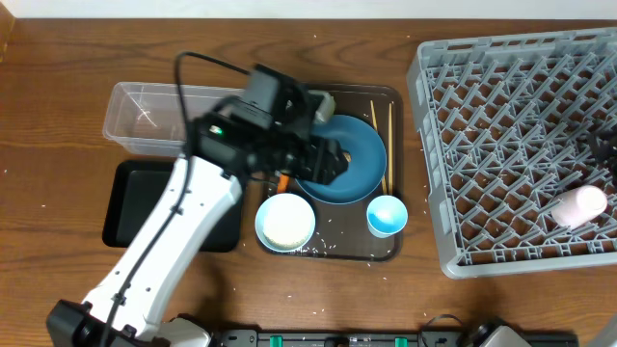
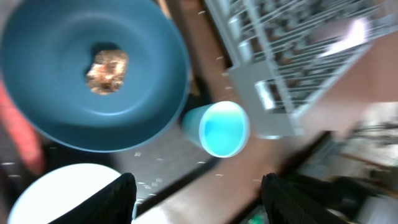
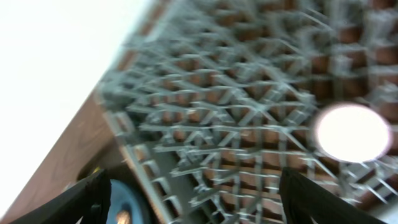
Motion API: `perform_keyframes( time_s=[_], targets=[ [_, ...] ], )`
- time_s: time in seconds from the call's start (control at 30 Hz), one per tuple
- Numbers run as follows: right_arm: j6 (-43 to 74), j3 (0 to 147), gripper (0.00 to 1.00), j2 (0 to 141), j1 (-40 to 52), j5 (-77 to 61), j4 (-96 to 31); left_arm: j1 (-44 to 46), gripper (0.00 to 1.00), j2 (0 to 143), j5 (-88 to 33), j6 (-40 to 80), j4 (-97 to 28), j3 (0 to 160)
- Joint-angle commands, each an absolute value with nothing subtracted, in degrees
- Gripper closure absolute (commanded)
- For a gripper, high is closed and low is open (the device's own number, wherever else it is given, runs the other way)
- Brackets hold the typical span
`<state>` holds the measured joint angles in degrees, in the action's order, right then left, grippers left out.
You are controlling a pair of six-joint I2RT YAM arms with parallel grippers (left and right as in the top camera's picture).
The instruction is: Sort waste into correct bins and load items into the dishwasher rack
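Left pincer [image 2: 198, 190] spread empty near plate [image 2: 50, 37] rim; right pincer [image 3: 196, 199] spread over rack [image 3: 236, 124]

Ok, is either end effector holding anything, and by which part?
Nothing held. Left end effector open near the blue plate; right end effector open over the rack.
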<state>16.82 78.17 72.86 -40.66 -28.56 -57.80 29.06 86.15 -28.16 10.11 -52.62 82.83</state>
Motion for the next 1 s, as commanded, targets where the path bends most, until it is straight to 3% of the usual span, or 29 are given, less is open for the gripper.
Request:
perform_keyframes(
  time_s=[0.0,0.2,0.43,0.67,0.73,0.77,0.97],
  targets=[
    [13.26,78.87,0.20,70.81,-37.93,-32.49,-58.06,33.52,0.34,87.02,-15.25,8.60,-52.21,80.68],
    [13.19,78.87,0.19,69.87,-34.65,-32.42,-58.57,40.07,0.34,93.73,-11.09,12.97,-49.45,78.22],
    [13.17,78.87,0.18,69.87,-34.00,-32.38,-59.48,45.98,0.42,102.96,-11.05,15.77,-43.31,78.17],
    [13.17,78.85,0.18,69.87,-33.98,-32.38,-60.25,48.10,0.66,107.50,-9.52,15.99,-42.28,78.17],
    [13.17,78.85,0.18,69.87,-33.98,-32.38,-60.23,48.07,0.81,107.74,-9.56,15.97,-42.30,78.17],
    [13.17,78.87,0.18,69.87,-33.98,-32.38,-60.25,48.07,0.94,107.70,-9.58,15.97,-42.41,78.24],
    [11.64,78.87,0.18,69.87,-33.85,-32.40,-60.53,46.50,0.94,102.80,-10.74,15.94,-47.22,83.48]
  ],
)
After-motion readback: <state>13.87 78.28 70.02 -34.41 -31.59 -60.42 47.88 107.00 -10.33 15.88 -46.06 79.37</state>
